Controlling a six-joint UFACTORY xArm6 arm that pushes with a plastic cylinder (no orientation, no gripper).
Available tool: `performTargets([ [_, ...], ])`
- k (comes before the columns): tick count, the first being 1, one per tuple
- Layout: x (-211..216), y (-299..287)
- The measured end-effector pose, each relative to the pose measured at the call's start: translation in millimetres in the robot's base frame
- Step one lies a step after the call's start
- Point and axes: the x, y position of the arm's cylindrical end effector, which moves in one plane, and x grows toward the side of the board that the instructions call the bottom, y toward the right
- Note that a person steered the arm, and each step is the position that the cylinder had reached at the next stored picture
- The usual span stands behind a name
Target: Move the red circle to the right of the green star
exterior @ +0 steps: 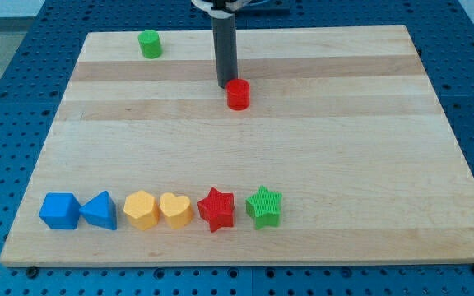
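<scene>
The red circle [238, 94] is a short red cylinder on the wooden board [344, 148], a little above the view's middle. My tip [225, 85] is just to its upper left, touching or nearly touching it. The green star [264, 206] lies near the view's bottom, at the right end of a row of blocks, far below the red circle. The rod rises from the tip to the view's top edge.
Left of the green star, in a row along the view's bottom: a red star [216, 209], a yellow heart [175, 210], a yellow hexagon [141, 209], a blue triangle [99, 210], a blue cube [60, 210]. A green cylinder [149, 43] stands at the top left.
</scene>
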Motion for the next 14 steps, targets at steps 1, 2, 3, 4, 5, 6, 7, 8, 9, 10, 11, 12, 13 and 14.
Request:
performTargets([
  [1,24,3],
  [2,47,12],
  [3,62,29],
  [4,82,48],
  [5,95,65],
  [6,95,83],
  [7,95,96],
  [8,95,108],
  [9,95,121],
  [10,95,130],
  [11,105,133],
  [12,128,133],
  [13,150,133],
  [14,166,133],
])
